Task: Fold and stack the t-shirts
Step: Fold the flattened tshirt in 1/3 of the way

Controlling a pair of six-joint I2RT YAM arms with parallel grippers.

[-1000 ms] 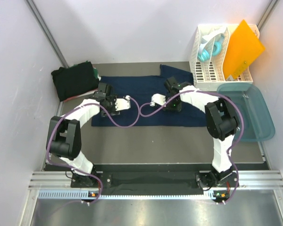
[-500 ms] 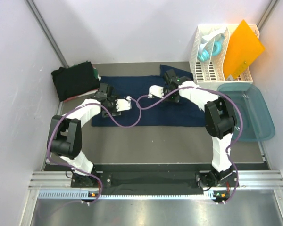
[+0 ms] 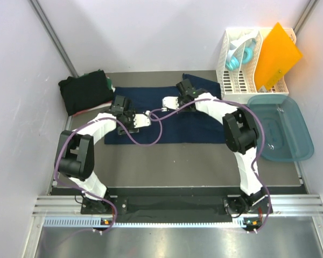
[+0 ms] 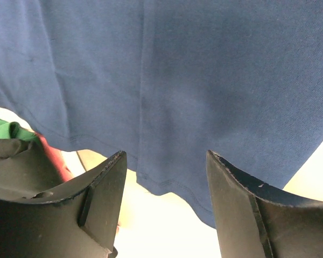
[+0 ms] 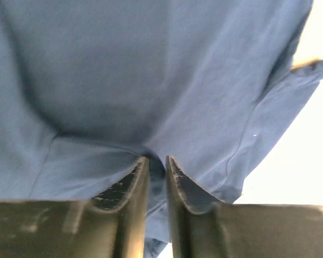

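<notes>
Shifted leftward over the navy t-shirt [image 3: 204,131] spread on the worktop [image 3: 177,161], your right gripper [image 5: 157,161] pinches a cloth fold in narrow jaws; close the left gripper [image 4: 164,161], jaws wide above the hem, before you lift both together.

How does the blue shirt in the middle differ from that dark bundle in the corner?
The navy shirt lies spread out mid-table; the dark bundle sits bunched in the far-left corner. The navy shirt is one colour; the dark bundle is black with some green. Both are cloth.
</notes>
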